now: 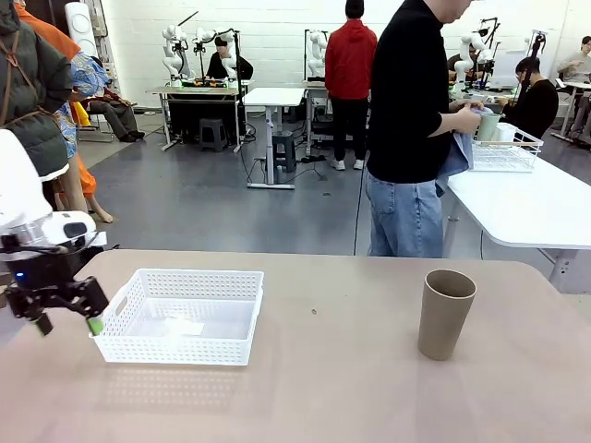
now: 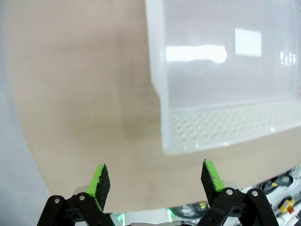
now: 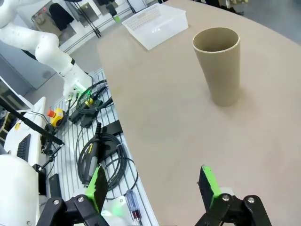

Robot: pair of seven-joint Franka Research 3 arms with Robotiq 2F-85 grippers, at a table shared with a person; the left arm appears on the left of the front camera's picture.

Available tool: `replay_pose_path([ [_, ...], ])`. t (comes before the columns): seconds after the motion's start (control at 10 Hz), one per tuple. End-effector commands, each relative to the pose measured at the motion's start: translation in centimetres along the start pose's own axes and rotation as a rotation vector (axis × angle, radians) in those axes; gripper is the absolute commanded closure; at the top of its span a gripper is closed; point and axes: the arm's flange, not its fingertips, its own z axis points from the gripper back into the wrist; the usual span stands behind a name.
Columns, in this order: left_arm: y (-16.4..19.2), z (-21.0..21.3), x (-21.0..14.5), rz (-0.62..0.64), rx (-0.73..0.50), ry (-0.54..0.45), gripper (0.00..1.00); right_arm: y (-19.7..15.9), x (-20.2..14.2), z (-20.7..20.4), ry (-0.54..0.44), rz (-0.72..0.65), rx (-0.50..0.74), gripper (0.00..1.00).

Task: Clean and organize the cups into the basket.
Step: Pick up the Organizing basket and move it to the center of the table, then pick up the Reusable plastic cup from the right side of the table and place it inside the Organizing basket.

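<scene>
Left gripper: jaws wide apart, empty, just beside the left end of the white lattice basket. Tan cup: upright on the table, well right of the basket. Person behind: mint cup in hand with a blue cloth. Right gripper: wide open, empty, near the table edge.

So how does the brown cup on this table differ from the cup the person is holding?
The brown cup is tan; the held cup is pale green. The brown cup stands upright and untouched on the table; the held cup is in the person's hands with a blue cloth. Both look plain and handleless.
</scene>
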Motion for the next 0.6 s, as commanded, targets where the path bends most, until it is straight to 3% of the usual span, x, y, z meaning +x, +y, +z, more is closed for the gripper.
replay_pose_path([
  [0.0,-1.9,-2.0,1.1,0.037,0.054,-0.094,0.00,0.0,-0.1,0.0,0.016,0.007,-0.012,0.00],
  [0.2,-2.3,-1.5,2.0,0.039,0.016,-0.209,0.00,0.0,-0.1,0.0,0.016,0.007,-0.012,0.00],
  [0.3,-2.1,-0.6,1.8,0.013,0.026,-0.103,0.00,0.0,-0.1,0.0,0.016,0.007,-0.012,0.00],
  [0.5,-2.1,-0.6,1.8,0.013,0.026,-0.103,0.00,0.0,0.0,0.0,0.000,0.000,0.000,0.00],
])
